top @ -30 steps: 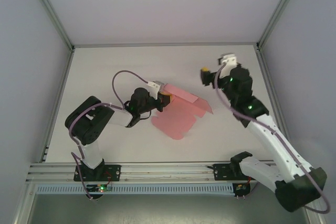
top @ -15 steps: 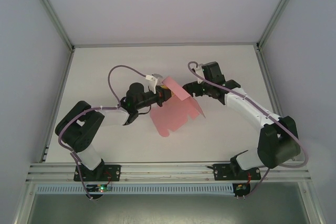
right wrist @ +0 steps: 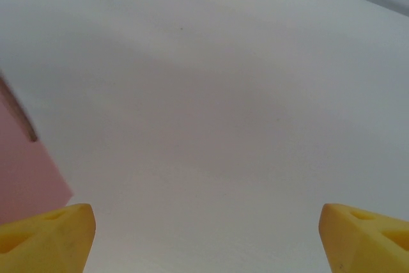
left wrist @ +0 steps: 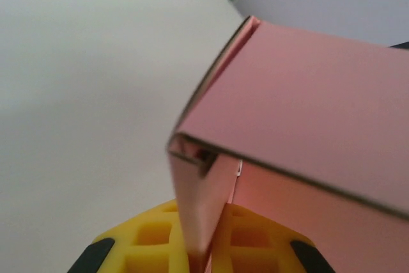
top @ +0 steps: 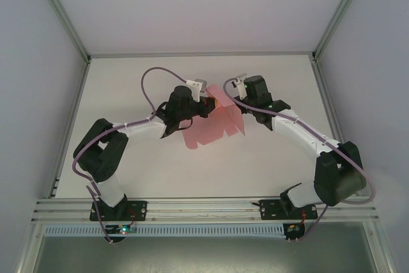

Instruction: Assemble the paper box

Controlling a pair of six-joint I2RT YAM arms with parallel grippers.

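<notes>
Left gripper [top: 204, 108] is clamping the half-folded pink paper box [top: 214, 127] at mid-table as the right gripper [top: 230, 93], having swung in, is hovering wide open beside its raised flap, readying a two-handed fold.

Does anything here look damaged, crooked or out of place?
Nothing looks damaged. The paper box is only partly folded: it sits tilted in the shut left gripper, with one panel bent over the rest, which suits work in progress. The open right gripper is beside it and holds nothing.
</notes>
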